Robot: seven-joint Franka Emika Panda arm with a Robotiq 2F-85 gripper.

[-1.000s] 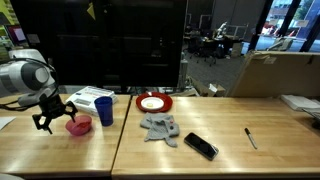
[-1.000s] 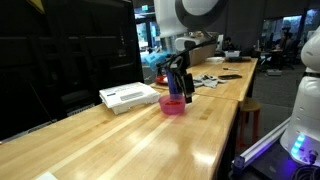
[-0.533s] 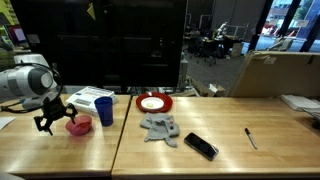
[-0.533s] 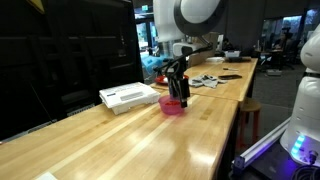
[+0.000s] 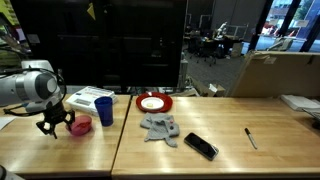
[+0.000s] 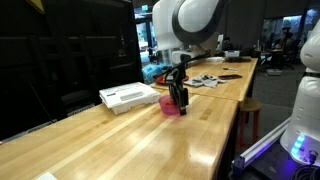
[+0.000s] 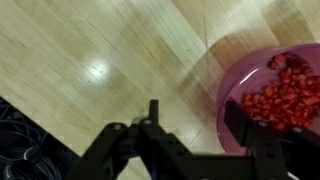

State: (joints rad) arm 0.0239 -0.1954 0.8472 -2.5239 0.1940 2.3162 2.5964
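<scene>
Entry: pink translucent plastic bowl of red pieces, upright on wooden bench, well in from the edges. Black pincer: jaws wide, empty, low just beside bowl, contact unclear. Blue cup near. Status, judged: bowl ungripped, contents inside, handling not begun.

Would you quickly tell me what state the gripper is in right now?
Gripper: open, holding nothing, just beside the pink bowl.
</scene>
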